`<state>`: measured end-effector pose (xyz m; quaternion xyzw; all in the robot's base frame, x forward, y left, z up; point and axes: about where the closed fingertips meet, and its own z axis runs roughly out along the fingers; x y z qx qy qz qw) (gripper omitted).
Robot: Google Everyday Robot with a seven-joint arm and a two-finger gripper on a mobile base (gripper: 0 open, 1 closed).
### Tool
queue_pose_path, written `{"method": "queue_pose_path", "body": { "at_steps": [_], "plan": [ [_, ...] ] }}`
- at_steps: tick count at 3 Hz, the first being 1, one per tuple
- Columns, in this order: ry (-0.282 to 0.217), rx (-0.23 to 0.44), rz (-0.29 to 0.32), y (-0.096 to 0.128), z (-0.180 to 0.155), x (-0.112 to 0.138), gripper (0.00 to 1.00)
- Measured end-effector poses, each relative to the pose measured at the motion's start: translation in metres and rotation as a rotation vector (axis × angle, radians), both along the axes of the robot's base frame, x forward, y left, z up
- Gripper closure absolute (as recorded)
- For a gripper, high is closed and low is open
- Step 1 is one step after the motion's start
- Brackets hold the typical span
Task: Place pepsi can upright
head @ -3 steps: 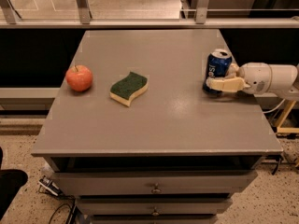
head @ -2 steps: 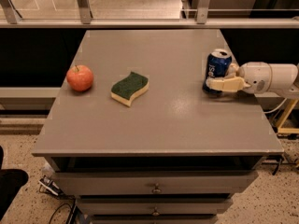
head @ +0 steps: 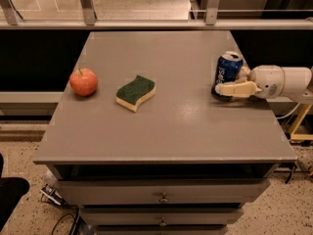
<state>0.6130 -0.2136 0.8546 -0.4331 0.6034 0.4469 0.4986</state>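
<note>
Nothing has shifted: the pepsi can [head: 228, 66] stands upright by the table's [head: 171, 126] right edge, tool [head: 230, 85] against it; I cannot tell its grip.

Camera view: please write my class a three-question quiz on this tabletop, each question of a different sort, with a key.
1. True or false: the can stands upright on the table.
2. Which thing is nearest the picture's left edge? A) sponge B) apple C) can
3. Fill in: the gripper reaches in from the picture's ___ side and is at the can.
Key: 1 true; 2 B; 3 right.
</note>
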Motion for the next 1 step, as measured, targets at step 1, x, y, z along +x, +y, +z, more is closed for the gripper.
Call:
{"method": "queue_pose_path", "body": {
  "at_steps": [1],
  "plan": [
    [0.000,0.001,0.004,0.0030,0.0001,0.0008,0.02]
  ]
}}
